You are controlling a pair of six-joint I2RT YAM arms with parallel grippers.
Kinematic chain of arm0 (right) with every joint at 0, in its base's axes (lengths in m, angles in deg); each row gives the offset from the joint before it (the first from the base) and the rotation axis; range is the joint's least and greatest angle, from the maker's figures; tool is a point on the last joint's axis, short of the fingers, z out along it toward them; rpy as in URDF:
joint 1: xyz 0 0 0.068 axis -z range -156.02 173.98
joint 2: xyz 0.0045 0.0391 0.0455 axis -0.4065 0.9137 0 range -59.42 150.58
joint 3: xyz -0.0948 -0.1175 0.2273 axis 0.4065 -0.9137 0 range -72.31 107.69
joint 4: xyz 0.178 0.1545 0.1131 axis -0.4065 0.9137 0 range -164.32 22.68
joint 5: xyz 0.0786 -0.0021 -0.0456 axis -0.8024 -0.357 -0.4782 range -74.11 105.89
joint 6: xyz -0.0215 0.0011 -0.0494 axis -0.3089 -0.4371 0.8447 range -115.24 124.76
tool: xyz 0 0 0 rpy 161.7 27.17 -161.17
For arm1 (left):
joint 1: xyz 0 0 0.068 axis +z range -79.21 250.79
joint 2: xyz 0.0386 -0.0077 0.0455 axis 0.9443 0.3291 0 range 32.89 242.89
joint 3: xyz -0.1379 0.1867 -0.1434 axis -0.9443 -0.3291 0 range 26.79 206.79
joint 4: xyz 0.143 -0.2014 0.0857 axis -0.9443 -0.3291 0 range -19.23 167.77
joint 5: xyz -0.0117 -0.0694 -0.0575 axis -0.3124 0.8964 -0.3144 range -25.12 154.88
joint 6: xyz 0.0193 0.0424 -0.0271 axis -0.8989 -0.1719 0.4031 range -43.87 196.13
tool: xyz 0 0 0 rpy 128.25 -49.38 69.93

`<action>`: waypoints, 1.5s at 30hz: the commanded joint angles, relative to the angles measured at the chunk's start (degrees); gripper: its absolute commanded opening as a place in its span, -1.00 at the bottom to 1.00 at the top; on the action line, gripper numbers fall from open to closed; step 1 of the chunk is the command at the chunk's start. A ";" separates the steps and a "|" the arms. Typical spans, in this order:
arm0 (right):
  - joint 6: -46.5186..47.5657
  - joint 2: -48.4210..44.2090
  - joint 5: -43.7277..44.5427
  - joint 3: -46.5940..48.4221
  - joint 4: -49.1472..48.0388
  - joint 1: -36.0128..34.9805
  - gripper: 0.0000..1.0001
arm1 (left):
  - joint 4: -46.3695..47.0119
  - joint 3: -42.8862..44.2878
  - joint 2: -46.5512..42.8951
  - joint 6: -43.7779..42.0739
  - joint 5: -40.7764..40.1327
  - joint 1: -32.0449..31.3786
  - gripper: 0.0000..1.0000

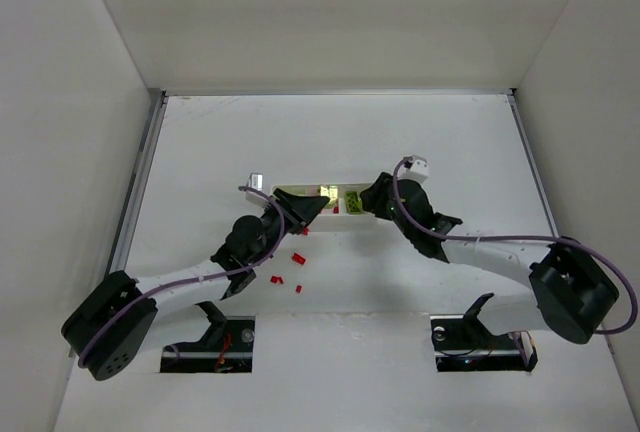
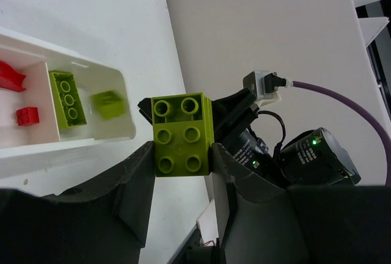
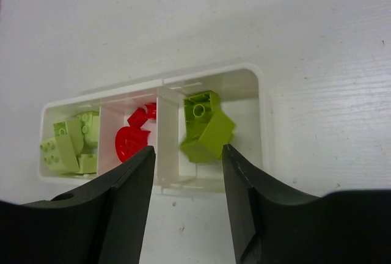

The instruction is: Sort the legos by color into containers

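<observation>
The white three-compartment tray (image 1: 288,190) lies mid-table. My left gripper (image 1: 308,211) sits at its near left side, shut on a yellow-green lego (image 2: 182,135) held clear of the tray (image 2: 91,143). My right gripper (image 3: 186,160) is open and empty, just above the tray's near wall (image 3: 264,114). In the right wrist view the right compartment holds yellow-green legos (image 3: 208,131), the middle one red legos (image 3: 133,139), and the left one more yellow-green legos (image 3: 70,143). Several red legos (image 1: 298,258) lie loose on the table in front of the tray.
White walls enclose the table on the left, back and right. The two arms converge on the tray from either side, and the right arm's wrist (image 2: 305,154) is close beside my left fingers. Two floor openings (image 1: 208,344) lie by the arm bases.
</observation>
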 commanded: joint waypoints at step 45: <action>-22.85 -9.14 -23.49 -14.81 -43.37 1.44 -0.23 | 11.54 2.90 2.43 4.79 1.29 -2.26 -0.54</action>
